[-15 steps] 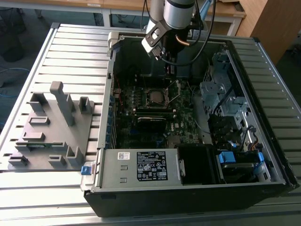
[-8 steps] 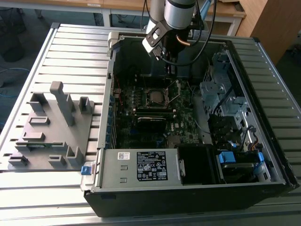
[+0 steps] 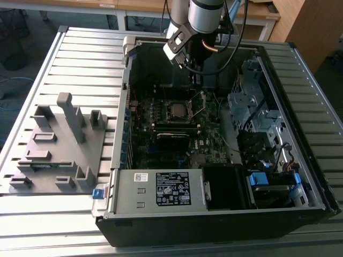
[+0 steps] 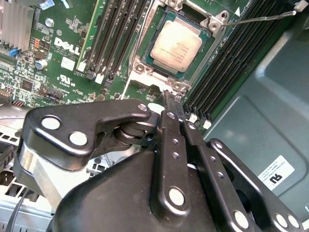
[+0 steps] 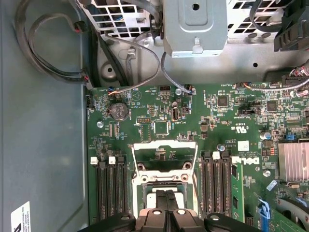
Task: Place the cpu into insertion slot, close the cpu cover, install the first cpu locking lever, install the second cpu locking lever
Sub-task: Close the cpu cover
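Note:
The cpu, a silver-grey square chip, lies flat in the insertion slot on the green motherboard. In the exterior view the cpu sits mid-board inside the open computer case. The cpu cover, a silvery frame, stands tilted up and open just beyond the socket. My gripper hovers over the socket's near edge, its black fingers pressed together with nothing between them. In the exterior view the gripper hangs a little behind the socket. A thin wire locking lever sticks out, raised, beside the socket.
Long black memory slots flank the socket on both sides. A metal drive cage and cables fill the case at the exterior view's right, and a power supply sits at the front. A grey fixture tray lies on the slatted table.

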Tool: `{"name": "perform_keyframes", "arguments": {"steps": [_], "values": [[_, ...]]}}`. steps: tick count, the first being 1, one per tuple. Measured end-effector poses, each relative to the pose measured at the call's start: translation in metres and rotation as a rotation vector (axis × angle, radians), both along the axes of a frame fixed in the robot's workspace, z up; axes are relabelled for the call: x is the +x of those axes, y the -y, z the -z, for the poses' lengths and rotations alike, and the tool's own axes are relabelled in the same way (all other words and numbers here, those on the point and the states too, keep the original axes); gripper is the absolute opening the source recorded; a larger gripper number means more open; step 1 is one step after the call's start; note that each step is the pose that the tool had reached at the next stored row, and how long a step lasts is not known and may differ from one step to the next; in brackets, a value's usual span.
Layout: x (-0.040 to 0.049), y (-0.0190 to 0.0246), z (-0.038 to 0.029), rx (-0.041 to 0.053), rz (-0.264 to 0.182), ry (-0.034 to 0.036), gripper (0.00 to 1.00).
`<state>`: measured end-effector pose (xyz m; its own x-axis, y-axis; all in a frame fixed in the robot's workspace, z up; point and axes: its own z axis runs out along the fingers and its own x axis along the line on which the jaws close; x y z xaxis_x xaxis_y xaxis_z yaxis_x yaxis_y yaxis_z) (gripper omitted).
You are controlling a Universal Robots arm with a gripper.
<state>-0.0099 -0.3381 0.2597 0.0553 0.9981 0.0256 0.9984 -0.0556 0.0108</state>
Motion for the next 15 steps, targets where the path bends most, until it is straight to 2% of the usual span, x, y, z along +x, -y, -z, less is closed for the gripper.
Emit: {"name": "perform_keyframes", "arguments": {"steps": [15], "values": [[0.0037, 0.0000, 0.0000, 0.0000, 0.000, 0.0000, 0.10]]}}
